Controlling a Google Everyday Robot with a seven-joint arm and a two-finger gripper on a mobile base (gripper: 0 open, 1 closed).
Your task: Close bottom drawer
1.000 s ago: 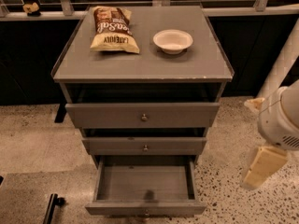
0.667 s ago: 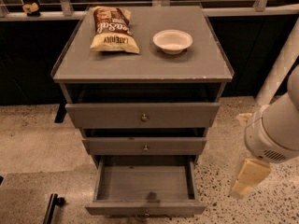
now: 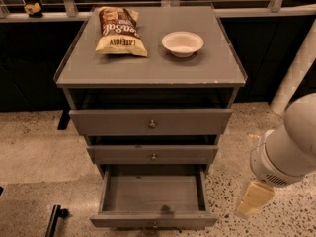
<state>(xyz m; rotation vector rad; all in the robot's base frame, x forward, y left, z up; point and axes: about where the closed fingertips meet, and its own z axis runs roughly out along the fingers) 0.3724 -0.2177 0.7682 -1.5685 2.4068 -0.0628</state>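
Observation:
The bottom drawer (image 3: 153, 194) of the grey cabinet (image 3: 150, 73) is pulled far out, and its plain grey box is empty. Its narrow front panel with a small knob (image 3: 155, 225) lies at the lower edge of the camera view. The middle drawer (image 3: 153, 154) and the top drawer (image 3: 150, 122) stand slightly out. My gripper (image 3: 253, 199) hangs low at the right, beside the open drawer's right front corner and apart from it. Only a cream-coloured finger shows under the white arm (image 3: 289, 144).
A brown chip bag (image 3: 118, 31) and a white bowl (image 3: 182, 43) sit on the cabinet top. A white pipe (image 3: 296, 68) leans at the right. A dark rod (image 3: 54, 218) lies on the speckled floor at lower left. A dark wall runs behind.
My arm and gripper have moved left and down, closer to the open bottom drawer's right side. The drawers have not moved.

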